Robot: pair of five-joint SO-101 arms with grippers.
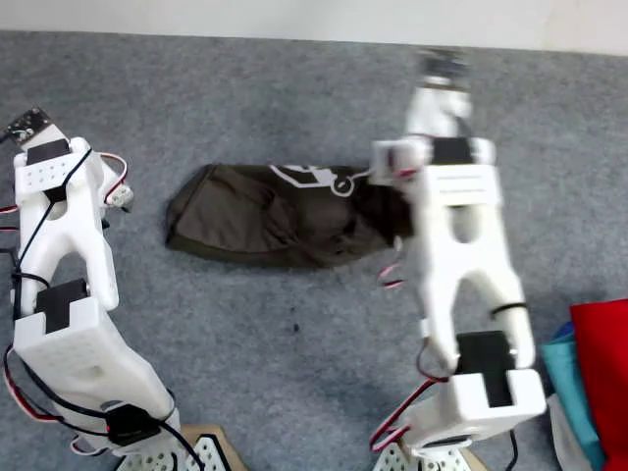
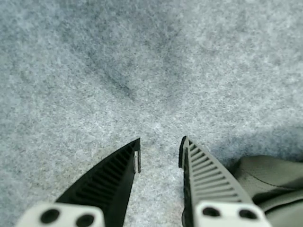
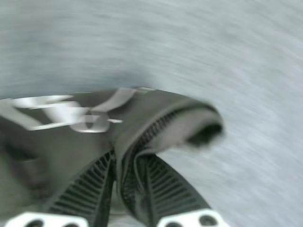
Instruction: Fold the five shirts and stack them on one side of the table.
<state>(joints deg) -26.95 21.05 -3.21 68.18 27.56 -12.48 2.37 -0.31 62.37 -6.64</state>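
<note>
The dark olive-brown cloth shirt [image 1: 265, 221] with a white print lies bunched in the middle of the grey felt-covered desk [image 1: 294, 373], in the high view's centre. The white right arm [image 1: 456, 226] covers the shirt's right end, and the white left arm [image 1: 64, 245] stands at the left edge. A red cloth [image 1: 601, 373] and a teal cloth [image 1: 569, 383] lie together at the lower right edge. In the left wrist view, the left end effector [image 2: 160, 146] is spread open over bare felt, the shirt just beside its pale finger. In the right wrist view, the right end effector [image 3: 125, 158] is clamped on a fold of the shirt.
</note>
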